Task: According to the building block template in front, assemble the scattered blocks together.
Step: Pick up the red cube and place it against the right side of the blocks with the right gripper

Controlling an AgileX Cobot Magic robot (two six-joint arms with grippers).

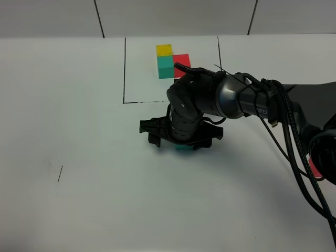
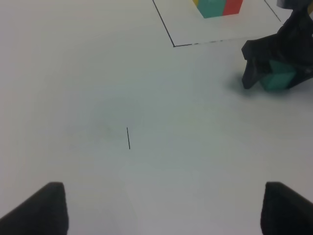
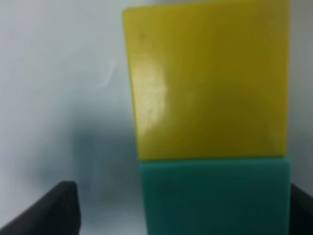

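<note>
Your right tool (image 1: 181, 142) had reached across the middle of the tabletop (image 1: 79, 210) and stood low over the scattered blocks, just in front of the black frame. Its fingers were spread. In the right wrist view one finger (image 3: 54, 208) stood apart from the teal cube (image 3: 215, 198), with bare tabletop between them, while the other finger sat at the cube's far side at the picture's edge, so the tool was released and gripped nothing. The yellow cube (image 3: 205, 83) lay against the teal cube, face to face, with no gap between them. From the high camera only a sliver of the teal cube showed under the tool, and the yellow one was hidden.

The building block template (image 1: 169, 62) sat inside its black outline at the far side: yellow behind teal, red beside the teal.

Your left tool (image 2: 159, 210) hung with its fingers wide apart and nothing between them, well away from the cubes, near a short black mark (image 2: 128, 138) on the tabletop.
</note>
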